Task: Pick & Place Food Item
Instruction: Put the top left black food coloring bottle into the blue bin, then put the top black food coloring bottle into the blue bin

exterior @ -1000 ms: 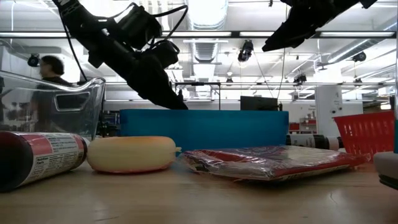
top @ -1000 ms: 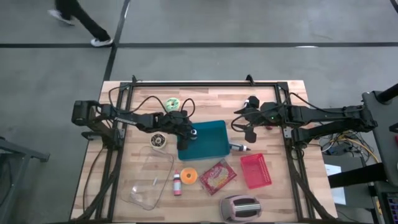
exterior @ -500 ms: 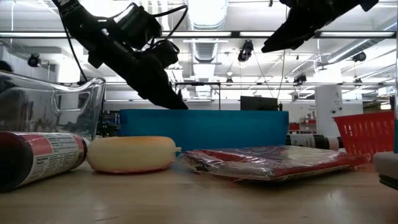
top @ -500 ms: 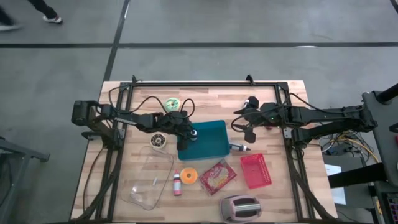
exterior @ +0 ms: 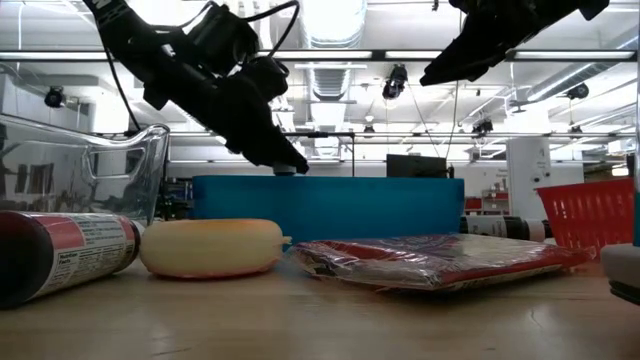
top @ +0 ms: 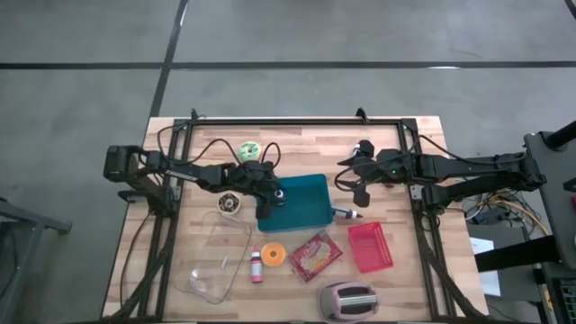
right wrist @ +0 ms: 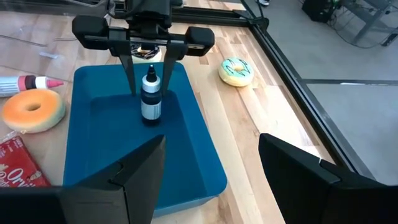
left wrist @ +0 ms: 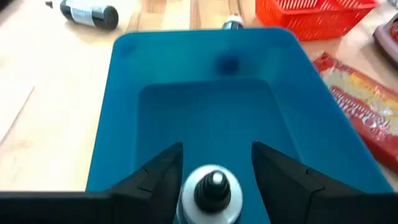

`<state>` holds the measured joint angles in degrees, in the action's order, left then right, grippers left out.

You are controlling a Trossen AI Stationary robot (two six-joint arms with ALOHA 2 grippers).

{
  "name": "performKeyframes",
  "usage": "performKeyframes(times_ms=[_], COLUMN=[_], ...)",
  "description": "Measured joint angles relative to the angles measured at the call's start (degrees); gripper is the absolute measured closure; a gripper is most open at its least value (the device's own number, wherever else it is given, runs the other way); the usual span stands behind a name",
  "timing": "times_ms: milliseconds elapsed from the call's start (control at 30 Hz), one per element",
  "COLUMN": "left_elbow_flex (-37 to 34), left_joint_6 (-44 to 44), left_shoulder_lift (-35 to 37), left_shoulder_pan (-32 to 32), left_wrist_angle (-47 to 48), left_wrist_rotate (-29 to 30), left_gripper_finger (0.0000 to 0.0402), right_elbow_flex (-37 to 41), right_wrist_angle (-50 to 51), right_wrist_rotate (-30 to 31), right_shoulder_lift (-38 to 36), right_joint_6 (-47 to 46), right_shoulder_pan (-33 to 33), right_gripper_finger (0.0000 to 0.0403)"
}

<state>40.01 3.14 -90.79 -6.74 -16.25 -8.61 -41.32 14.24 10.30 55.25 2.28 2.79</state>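
A small dark bottle [right wrist: 150, 98] with a pale label stands upright on the floor of the teal bin [top: 310, 205], at the bin's left end. My left gripper [left wrist: 217, 148] slants down over it, open. Its fingers stand on either side of the bottle's capped top [left wrist: 211, 185], with a gap on each side in the right wrist view. My right gripper [top: 353, 177] hangs open and high above the table, just off the bin's right end, with nothing between its fingers.
A green-iced donut [top: 249, 149] lies behind the bin and a dark-iced donut [top: 230, 205] to its left. Near the front lie a glass dish [top: 216, 261], a pink bottle [top: 256, 266], an orange donut [top: 273, 255], a red packet [top: 315, 255], a red basket [top: 370, 247] and a toaster [top: 346, 301].
My left gripper has opened and let go of the small bottle, which now stands on its own on the bin's floor. The arm has stayed where it was. My right arm has kept still.
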Motion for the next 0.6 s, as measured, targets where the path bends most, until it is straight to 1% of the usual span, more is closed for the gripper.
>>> performKeyframes(times_ms=[167, 300, 400, 467, 600], left_elbow_flex=[0.0, 0.0, 0.0, -0.2, -1.7], left_joint_6=[0.6, 2.2, 3.7, 4.8, 7.6], left_shoulder_lift=[0.3, 2.0, 4.9, 7.5, 13.8], left_shoulder_pan=[0.0, 0.0, 0.0, 0.0, -0.1], left_wrist_angle=[0.0, 0.2, 0.5, 0.4, -1.4], left_wrist_rotate=[0.0, 0.0, 0.3, 1.5, 4.4], left_gripper_finger=[0.0205, 0.0205, 0.0205, 0.0205, 0.0204], right_elbow_flex=[0.0, 0.0, 0.0, 0.0, 0.5], right_wrist_angle=[0.0, 0.0, 0.0, -0.3, -4.3], right_wrist_rotate=[-0.1, -0.2, -0.3, -0.3, -0.3], right_shoulder_lift=[0.0, 0.0, 0.0, 0.0, 0.0], right_joint_6=[0.0, 0.2, 0.2, 0.5, 1.3], right_shoulder_pan=[0.0, 0.0, 0.0, 0.0, 0.0], right_gripper_finger=[0.0152, 0.0152, 0.0152, 0.0152, 0.0152])
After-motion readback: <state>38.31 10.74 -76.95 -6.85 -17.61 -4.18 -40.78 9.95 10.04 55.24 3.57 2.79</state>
